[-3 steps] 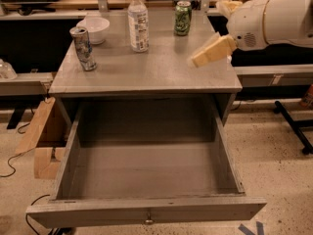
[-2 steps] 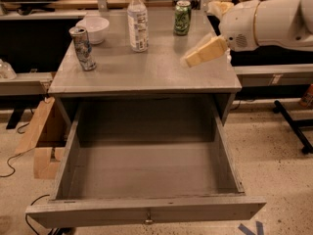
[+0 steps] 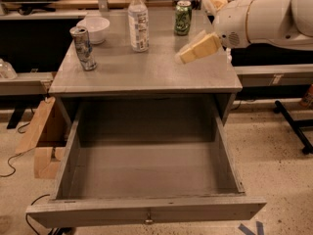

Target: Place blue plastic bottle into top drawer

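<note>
Camera view looking down on blue plastic bottle [image 3: 138,21] upright near the middle of counter, with green can [image 3: 183,17] toward the back right corner and silver can [image 3: 83,48] by the left edge. Hovering over the right side, well apart from the bottle: gripper [image 3: 188,54], open. Below the front edge, top drawer [image 3: 146,212] pulled open.

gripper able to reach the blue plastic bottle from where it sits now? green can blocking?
Probably yes. The gripper hovers camera-right of the blue plastic bottle, with bare cabinet top between them; the green can stands behind that line.
</note>
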Robot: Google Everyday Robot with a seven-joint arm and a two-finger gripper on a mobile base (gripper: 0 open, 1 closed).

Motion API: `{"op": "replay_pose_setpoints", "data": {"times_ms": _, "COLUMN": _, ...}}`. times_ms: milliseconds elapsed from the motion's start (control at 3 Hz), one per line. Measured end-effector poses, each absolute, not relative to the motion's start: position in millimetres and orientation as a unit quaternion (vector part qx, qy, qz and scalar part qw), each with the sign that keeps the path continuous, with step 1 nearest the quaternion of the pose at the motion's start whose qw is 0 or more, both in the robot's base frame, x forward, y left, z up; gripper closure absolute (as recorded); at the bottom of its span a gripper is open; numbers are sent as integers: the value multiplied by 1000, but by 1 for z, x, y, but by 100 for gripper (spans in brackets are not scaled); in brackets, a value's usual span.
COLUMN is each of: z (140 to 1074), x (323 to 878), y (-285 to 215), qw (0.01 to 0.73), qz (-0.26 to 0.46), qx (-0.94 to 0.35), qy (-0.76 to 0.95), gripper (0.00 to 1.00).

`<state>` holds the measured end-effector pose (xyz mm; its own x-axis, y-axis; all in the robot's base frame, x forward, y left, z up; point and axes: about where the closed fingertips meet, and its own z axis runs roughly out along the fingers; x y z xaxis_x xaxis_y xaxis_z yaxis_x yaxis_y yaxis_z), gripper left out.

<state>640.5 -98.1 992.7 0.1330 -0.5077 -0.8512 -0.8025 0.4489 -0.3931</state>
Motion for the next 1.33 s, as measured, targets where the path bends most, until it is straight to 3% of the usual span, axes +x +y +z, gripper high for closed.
{"op": "replay_pose_setpoints", "data": {"times_ms": 1333, "z": 979, "x": 786, "y": 22, "qw": 619, "qz": 184, "qx": -434, "qy": 628, "gripper": 0}}
